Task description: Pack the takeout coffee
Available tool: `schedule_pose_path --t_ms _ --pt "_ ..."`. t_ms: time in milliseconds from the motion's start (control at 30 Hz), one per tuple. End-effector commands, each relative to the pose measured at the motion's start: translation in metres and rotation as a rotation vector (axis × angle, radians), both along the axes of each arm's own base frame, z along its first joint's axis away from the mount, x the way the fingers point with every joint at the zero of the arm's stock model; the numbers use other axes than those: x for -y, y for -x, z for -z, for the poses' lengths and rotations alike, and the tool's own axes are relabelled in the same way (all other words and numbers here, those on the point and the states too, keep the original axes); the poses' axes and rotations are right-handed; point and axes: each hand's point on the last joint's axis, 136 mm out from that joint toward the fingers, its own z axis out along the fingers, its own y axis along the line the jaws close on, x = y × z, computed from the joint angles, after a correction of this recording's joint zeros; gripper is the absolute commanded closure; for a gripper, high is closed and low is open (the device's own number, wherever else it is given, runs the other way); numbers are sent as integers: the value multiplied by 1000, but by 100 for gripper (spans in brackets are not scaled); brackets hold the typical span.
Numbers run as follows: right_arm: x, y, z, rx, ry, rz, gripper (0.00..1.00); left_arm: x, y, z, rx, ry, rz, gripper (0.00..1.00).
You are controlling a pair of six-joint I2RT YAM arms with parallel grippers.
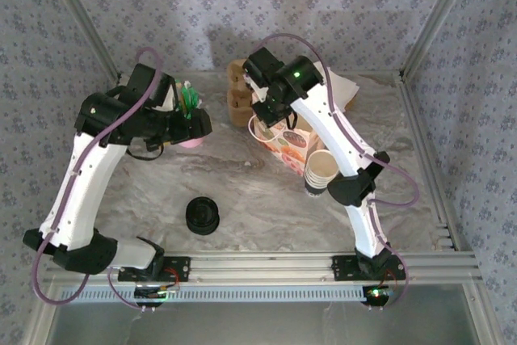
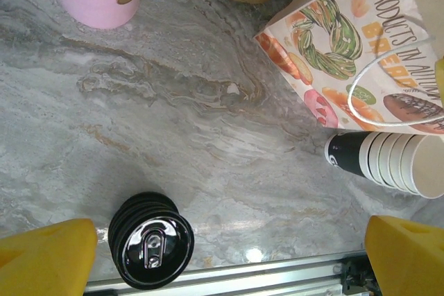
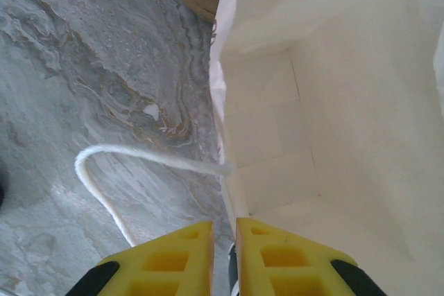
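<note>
So the right gripper (image 3: 223, 232) has its fingers pinched nearly together on the top edge of one wall of the paper bag (image 3: 347, 67), up around 1 o'clock on the table. The white string handle (image 3: 104, 164) flops outside. Meanwhile the left gripper (image 2: 229, 244) hangs with fingers spread wide and nothing in them, by the pink cup (image 1: 192, 136) at 11.

Honestly I can't tell where the lidded coffee is. What I see is a stack of bare cups (image 1: 321, 169) at 3 and a pile of black lids (image 1: 202, 216) at 6.

My take: ease that wall outward gently to hold the mouth open. Thin paper tears, and a light bag probably drags if tugged.
</note>
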Motion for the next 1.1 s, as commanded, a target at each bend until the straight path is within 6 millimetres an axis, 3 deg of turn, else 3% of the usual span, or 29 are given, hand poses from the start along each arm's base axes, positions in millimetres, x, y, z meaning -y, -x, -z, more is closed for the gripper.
schedule_pose_path --t_ms 0,200,367,533,733,933,1067 --pt "-3 15 6 -68 -16 45 83 -11 4 -16 63 7 -52 1" --pt "-2 21 2 -76 -32 67 79 -18 5 -20 88 0 -73 1" --pt "12 16 -11 -48 -48 80 49 -12 5 -18 67 9 -43 0" --pt "19 13 -22 -2 -46 64 33 -5 3 -18 63 35 -27 0" --pt "34 3 -2 -28 29 83 30 9 -1 -12 26 52 4 0" --pt "28 0 1 -27 25 74 31 9 1 -17 31 57 7 0" --pt "27 1 15 -65 40 74 35 9 2 -16 28 60 4 0"
